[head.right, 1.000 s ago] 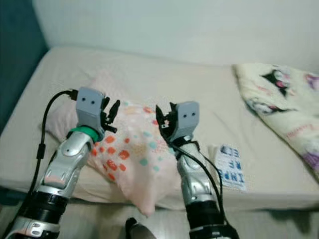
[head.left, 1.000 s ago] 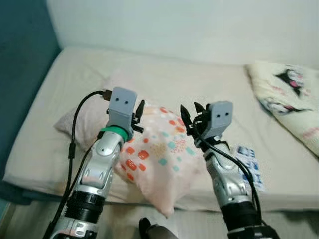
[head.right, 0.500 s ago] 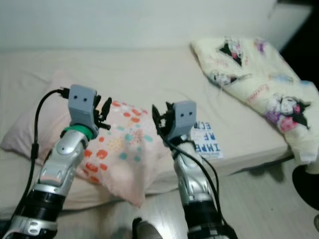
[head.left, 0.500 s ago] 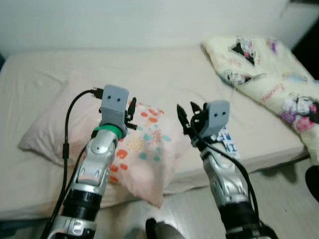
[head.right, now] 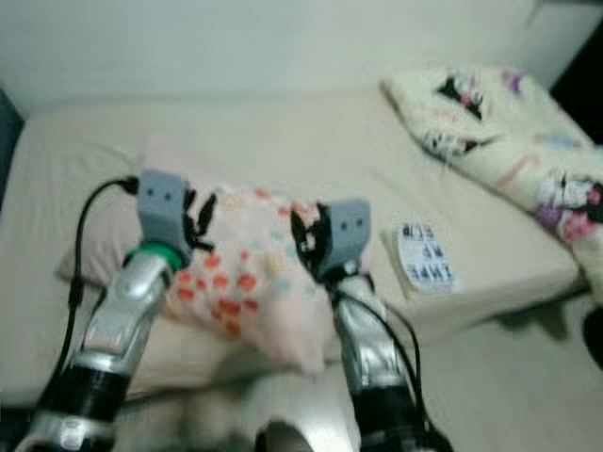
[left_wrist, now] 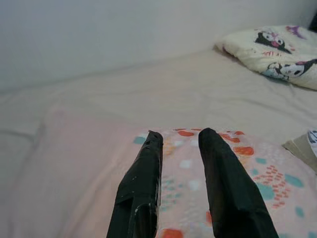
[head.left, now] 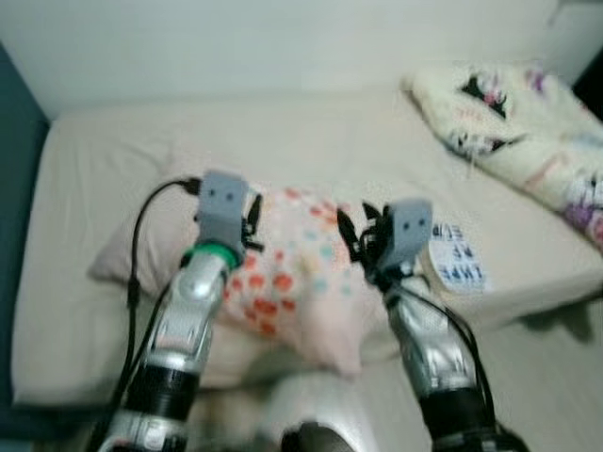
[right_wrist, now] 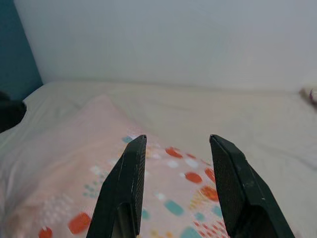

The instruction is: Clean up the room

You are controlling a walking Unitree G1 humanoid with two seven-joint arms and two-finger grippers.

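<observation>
Over by the bed (head.left: 85, 311), the robot had both arms raised in front of it, one on each side of a pink pillow (head.left: 292, 273) with orange and teal spots that lay near the front edge of the mattress, one corner hanging off. The left gripper (left_wrist: 179, 141) had its fingers parted with a narrow gap and nothing between them, hovering just above the spotted cover. The right gripper (right_wrist: 176, 144) was spread wider, also empty, aimed over the same pillow. Off to the robot's right sat a small printed packet (head.left: 455, 262) near the edge, and a cartoon-print blanket (head.left: 513, 122) was bunched up at the far right end. Honestly it looked like the approach step, lining up on the pillow. Next I'd guess both grippers needed to drop and pinch the fabric, since nothing was held yet.
</observation>
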